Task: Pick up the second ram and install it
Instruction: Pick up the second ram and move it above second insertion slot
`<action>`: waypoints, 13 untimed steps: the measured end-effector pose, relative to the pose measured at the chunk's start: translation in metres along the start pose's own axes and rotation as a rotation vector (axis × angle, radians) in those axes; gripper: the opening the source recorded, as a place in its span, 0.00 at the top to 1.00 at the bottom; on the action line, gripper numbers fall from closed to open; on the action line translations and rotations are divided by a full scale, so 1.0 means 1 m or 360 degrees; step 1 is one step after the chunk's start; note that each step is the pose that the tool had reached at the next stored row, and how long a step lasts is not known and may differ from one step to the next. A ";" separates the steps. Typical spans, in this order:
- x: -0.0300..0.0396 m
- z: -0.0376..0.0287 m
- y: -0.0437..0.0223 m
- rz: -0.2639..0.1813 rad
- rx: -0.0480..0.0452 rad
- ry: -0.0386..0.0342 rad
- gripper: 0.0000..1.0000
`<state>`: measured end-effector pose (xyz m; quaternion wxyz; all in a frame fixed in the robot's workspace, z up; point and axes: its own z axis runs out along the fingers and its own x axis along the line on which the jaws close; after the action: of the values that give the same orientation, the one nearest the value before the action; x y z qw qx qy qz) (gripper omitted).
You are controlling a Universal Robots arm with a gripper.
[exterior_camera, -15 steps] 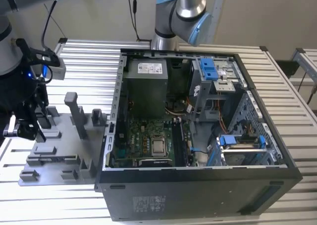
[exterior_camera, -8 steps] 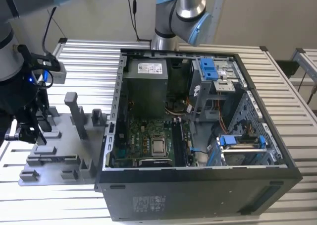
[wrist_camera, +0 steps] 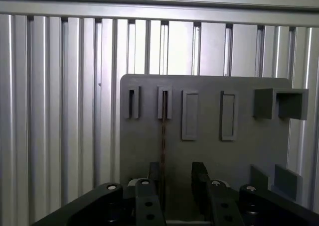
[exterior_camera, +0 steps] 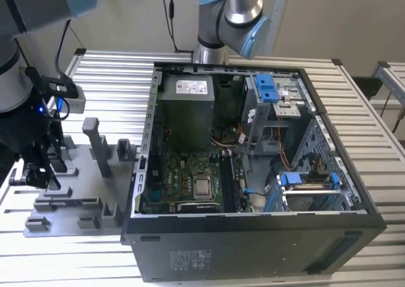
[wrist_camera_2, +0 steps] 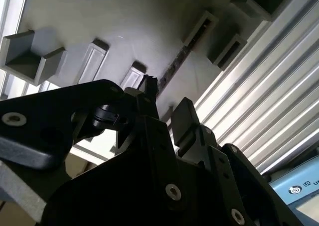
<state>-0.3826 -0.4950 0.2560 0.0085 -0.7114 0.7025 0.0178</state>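
The second ram (wrist_camera: 163, 131) stands on edge, a thin dark strip, slotted near one edge of the grey holder plate (wrist_camera: 249, 151); the gripper (wrist_camera: 176, 169) straddles it, fingers apart.

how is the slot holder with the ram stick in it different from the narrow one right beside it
The holder with the ram has the second ram standing on edge in it; the neighbouring holder shows just a dark slot. The open gripper straddles that stick; the neighbouring holder lies off to its side. Both are narrow grey frames on one grey plate.
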 end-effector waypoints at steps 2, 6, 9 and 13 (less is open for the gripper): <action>0.0001 0.0019 0.0000 0.0000 0.0000 0.0000 0.60; 0.0002 0.0025 -0.0001 0.0000 0.0000 0.0000 0.60; 0.0002 0.0030 -0.0001 0.0000 0.0000 0.0000 0.60; 0.0003 0.0049 -0.0001 0.0000 0.0000 0.0000 0.60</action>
<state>-0.3826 -0.4951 0.2511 0.0085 -0.7115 0.7025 0.0178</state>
